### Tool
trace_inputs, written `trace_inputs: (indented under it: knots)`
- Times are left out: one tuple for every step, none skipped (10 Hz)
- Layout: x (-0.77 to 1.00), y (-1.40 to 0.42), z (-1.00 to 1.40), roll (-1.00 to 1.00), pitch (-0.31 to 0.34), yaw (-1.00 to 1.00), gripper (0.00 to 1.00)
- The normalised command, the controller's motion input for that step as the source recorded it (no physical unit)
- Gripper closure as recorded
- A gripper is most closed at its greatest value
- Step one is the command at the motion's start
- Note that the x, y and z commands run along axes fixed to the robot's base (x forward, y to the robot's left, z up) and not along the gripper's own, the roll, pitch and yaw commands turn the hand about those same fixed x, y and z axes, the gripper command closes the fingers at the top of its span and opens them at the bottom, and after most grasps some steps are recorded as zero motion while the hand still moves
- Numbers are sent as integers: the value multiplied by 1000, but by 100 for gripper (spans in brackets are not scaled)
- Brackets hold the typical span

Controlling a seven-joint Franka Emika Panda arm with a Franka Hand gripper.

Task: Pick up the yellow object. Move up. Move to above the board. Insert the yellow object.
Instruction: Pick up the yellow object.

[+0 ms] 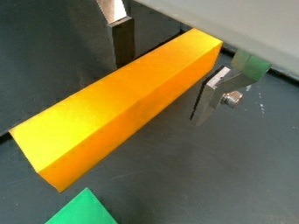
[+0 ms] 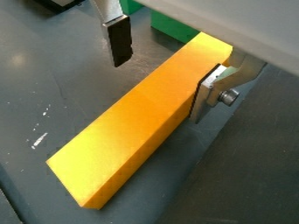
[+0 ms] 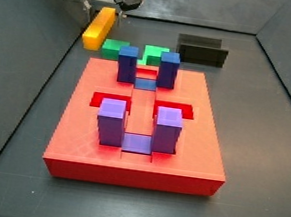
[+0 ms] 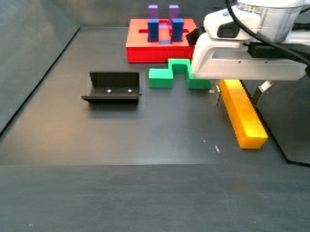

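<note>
The yellow object [image 1: 117, 109], a long yellow-orange bar, lies flat on the dark floor and shows in both wrist views [image 2: 140, 140]. My gripper [image 1: 163, 74] is open and straddles the bar near its middle. One finger [image 2: 208, 92] is against the bar's side. The other finger [image 2: 117, 39] stands apart from it with a gap. In the side views the gripper [image 4: 237, 68] is low over the bar [image 4: 242, 113] [image 3: 100, 29], which lies beside the green blocks. The red board [image 3: 137, 140] with purple and blue posts lies apart from the bar.
Green blocks [image 4: 179, 74] lie between the bar and the board [image 4: 145, 38]. The dark fixture [image 4: 111, 88] stands on the floor away from the bar and also shows in a side view [image 3: 201, 50]. Grey walls [image 3: 17, 84] enclose the floor.
</note>
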Motion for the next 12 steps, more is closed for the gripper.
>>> trace_inputs:
  knots:
    - [0,0,-249,0,-114,0,0]
    - [0,0,-263,0,-117,0,0]
    - [0,0,-283,0,-123,0,0]
    - [0,0,-286,0,-119,0,0]
    - [3,0,-286,0,-117,0,0]
    - [0,0,-291,0,-116,0,0]
    - [0,0,-297,0,-116,0,0]
    - [0,0,-300,0,-116,0,0]
    - [0,0,-309,0,-121,0,0]
    - [0,0,-297,0,-126,0,0]
    - [0,0,-260,0,-123,0,0]
    - [0,0,-231,0,-106,0,0]
